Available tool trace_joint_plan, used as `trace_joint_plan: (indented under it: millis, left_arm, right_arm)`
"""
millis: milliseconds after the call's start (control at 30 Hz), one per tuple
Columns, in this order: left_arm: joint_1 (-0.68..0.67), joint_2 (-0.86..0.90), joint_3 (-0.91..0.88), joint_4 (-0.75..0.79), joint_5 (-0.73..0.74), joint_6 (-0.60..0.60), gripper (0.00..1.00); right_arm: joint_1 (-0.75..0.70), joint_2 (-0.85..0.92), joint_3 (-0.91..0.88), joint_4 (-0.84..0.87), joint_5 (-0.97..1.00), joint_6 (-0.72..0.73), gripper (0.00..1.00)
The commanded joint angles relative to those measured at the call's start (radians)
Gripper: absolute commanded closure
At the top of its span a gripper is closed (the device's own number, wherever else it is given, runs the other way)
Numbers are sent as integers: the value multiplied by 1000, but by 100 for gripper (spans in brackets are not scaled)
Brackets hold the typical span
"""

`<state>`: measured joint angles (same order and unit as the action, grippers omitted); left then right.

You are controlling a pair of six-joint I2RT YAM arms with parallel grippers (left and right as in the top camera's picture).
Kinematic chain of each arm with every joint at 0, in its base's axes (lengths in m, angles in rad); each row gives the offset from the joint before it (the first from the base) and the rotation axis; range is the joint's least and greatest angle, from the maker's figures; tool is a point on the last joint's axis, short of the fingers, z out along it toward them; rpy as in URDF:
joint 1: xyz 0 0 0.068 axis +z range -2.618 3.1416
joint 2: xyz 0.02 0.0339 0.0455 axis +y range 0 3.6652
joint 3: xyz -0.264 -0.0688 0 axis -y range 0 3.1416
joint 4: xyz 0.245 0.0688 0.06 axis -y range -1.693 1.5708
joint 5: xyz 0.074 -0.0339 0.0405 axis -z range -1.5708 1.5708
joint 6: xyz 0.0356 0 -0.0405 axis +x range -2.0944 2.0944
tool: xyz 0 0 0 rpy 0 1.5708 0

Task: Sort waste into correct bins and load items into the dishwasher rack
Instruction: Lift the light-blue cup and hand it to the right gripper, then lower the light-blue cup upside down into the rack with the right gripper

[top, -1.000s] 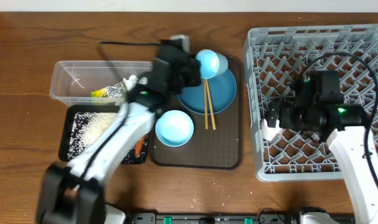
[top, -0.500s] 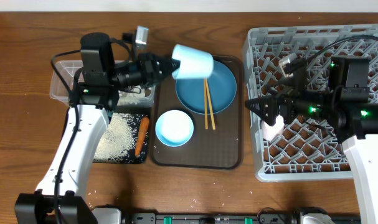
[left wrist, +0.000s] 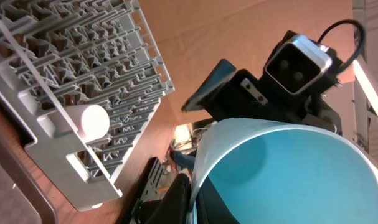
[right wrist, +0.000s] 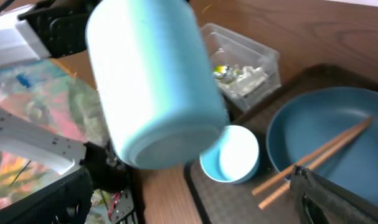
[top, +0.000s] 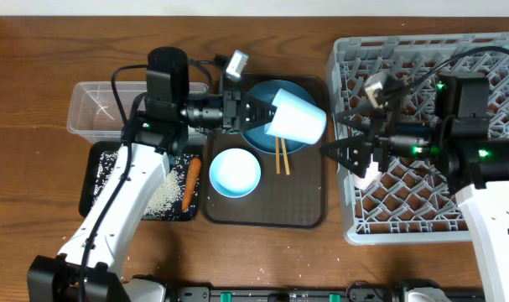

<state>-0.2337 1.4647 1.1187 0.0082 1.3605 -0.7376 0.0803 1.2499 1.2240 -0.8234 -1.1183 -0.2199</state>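
My left gripper (top: 261,116) is shut on the rim of the light blue cup (top: 298,117), holding it on its side above the blue plate (top: 267,138). One finger is inside the cup (left wrist: 288,174) and one outside. My right gripper (top: 331,134) stands open just right of the cup (right wrist: 151,81), not touching it. Chopsticks (top: 281,156) lie on the plate and the pale blue bowl (top: 235,172) sits beside it. A white-pink cup (left wrist: 89,121) lies in the grey rack (top: 489,210). The carrot (top: 188,184) and rice (top: 158,197) are in the black tray (top: 93,180). Crumpled paper (right wrist: 238,74) is in the clear tub (top: 95,109).
The plate and bowl rest on a dark brown serving tray (top: 271,210) between the bins and the rack. A black cable (top: 205,60) runs along the top of the left arm. The rice grains (top: 279,270) lie in the black tray.
My left arm has carried the light blue cup to the right, from the tray's back left corner to over the plate, close to the right gripper. The right gripper stays open.
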Motion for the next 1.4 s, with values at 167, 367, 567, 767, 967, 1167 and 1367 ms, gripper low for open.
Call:
trace_joint_plan:
  millis: [167,367,567,767,967,1167,1367]
  left_arm:
    - [-27,5,-2,8,2,-9,94]
    - [-66,5,-2,8,1,-8,94]
    - [-70,5,-2,7,0,-8,94]
    - [-71,5,-2,-5,0,-8,93]
    - [-71,5,-2,-29,0,-8,86]
    - [-71,5,-2,-161,-4,85,86]
    - [-71,5,-2,-231,-41,136,84]
  right_arm:
    - [65,-6,15,23,-35,-73,1]
    - [65,-6,15,42,-34,-73,1]
    - [65,-6,15,72,-35,-72,22]
    - [65,-6,15,98,-35,-72,36]
    - [60,-6,15,131,-34,-72,43]
    - [44,-6,15,196,-28,-29,45]
    - [34,-6,15,236,-11,25,45]
